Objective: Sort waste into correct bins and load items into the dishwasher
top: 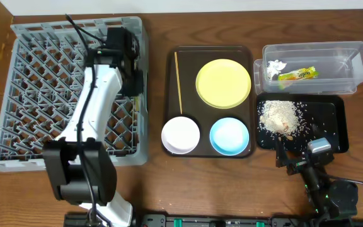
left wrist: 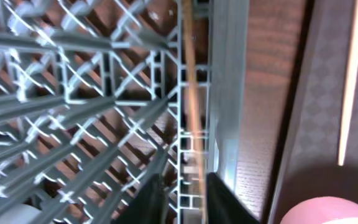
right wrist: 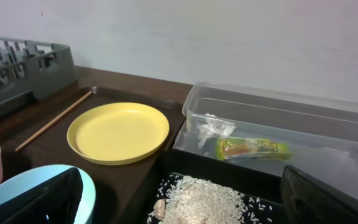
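My left gripper (top: 130, 63) hangs over the right edge of the grey dishwasher rack (top: 36, 94). In the left wrist view its jaws (left wrist: 182, 182) stand slightly open around a thin wooden chopstick (left wrist: 192, 124), which lies along the rack's wall (left wrist: 225, 74). The second chopstick (top: 178, 82) lies on the brown tray beside the yellow plate (top: 224, 83), white bowl (top: 180, 135) and blue bowl (top: 229, 136). The clear tub (top: 345, 47) holds the wrapper (top: 298, 74) and tissue (top: 275, 68). Rice (top: 279, 116) lies in the black tray (top: 333, 126). My right gripper (top: 298, 156) is open and empty, just in front of that tray.
The dark brown serving tray (top: 172, 101) sits between the rack and the two bins. In the right wrist view the plate (right wrist: 118, 132), tub (right wrist: 278, 102) and rice (right wrist: 204, 199) lie ahead of the open fingers (right wrist: 328, 199). A wall stands behind the table.
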`<state>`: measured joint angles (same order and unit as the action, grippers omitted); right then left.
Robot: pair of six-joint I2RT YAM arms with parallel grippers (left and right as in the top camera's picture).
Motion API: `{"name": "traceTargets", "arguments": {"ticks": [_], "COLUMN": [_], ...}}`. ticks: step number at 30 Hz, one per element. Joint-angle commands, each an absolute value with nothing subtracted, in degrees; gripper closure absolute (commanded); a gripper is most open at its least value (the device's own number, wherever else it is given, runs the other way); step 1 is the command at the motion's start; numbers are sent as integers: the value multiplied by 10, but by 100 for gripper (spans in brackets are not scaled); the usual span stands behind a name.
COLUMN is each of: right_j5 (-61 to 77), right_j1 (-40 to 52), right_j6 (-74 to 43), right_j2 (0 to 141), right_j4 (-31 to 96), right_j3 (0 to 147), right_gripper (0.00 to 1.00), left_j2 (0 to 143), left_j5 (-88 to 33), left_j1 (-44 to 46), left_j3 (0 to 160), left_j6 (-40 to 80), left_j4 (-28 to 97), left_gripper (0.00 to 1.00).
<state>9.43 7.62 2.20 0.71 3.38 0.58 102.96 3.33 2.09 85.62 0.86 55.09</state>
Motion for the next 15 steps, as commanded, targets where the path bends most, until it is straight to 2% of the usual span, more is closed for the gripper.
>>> {"name": "traceTargets", "arguments": {"ticks": [1,2,3,5,7,12,15], "right_j5": [95,95,95,95,95,95,95], "right_j1": [63,63,63,63,63,63,63], "right_j6": [27,27,27,27,27,27,27], "right_j2": [4,4,4,4,4,4,4], "right_j4": [34,34,34,34,34,34,34], "right_j3": [3,3,3,3,3,3,3], "right_gripper": [1,1,1,1,1,1,1], "left_j2": [1039,1036,1032,1022,1020,1038,1070], "left_j5": [30,13,-17,-84,-101,-69,-21], "left_j1": [22,23,25,42,64,125,153], "left_j3": [849,854,860,869,869,856,855], "left_j6": [17,24,24,25,33,51,79], "left_j4": [551,553,554,547,527,444,397], "left_gripper": [54,47,46,45,45,46,52]}}
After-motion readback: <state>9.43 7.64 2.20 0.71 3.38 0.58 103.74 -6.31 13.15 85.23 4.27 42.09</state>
